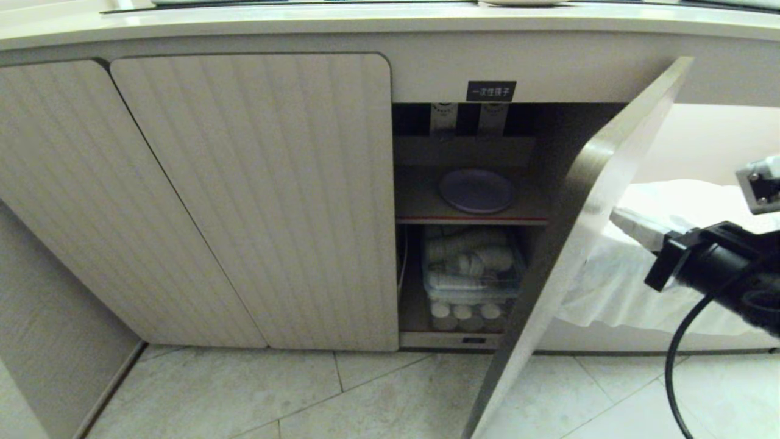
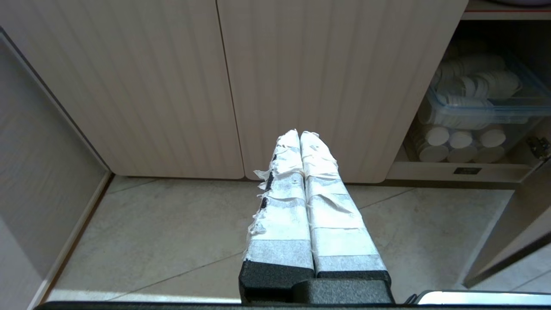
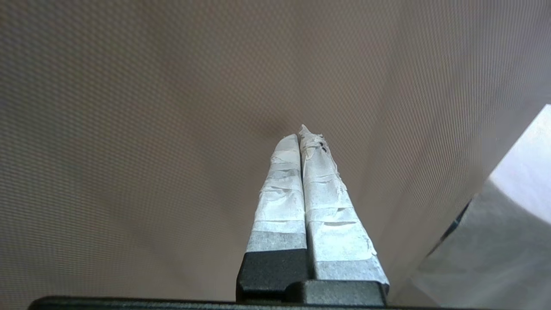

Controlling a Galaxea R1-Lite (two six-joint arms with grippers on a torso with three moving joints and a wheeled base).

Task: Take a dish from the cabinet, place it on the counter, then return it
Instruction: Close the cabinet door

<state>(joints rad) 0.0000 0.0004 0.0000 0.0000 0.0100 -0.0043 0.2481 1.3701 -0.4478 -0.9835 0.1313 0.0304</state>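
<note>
Head view looks at the cabinet (image 1: 250,201), whose two ribbed doors on the robot's left are shut while the door (image 1: 579,244) on the right stands swung out toward the robot, baring the compartment behind it. Inside that compartment the dish (image 1: 476,191), a pale lavender plate, lies flat on the inner shelf (image 1: 426,213) with the red front edge, directly below the small black label (image 1: 491,91) with white characters. Under the shelf sits a clear bin (image 1: 472,268) packed with white round lids or cups, and more white cylinders stand in a row at the bin's front. Above the cabinet runs the cream counter (image 1: 390,21), its rounded front edge overhanging the doors. To the right of the open door, on its outer side and away from the dish, the right arm reaches in from the edge of the view; its right gripper (image 3: 301,133) has its taped fingers (image 3: 280,189) pressed together with nothing between them, the tips right at the ribbed outer face of the door. The left gripper (image 2: 300,134) hangs low before the shut doors of the cabinet, above the tiled floor (image 2: 172,241), fingers likewise closed together and empty.
</note>
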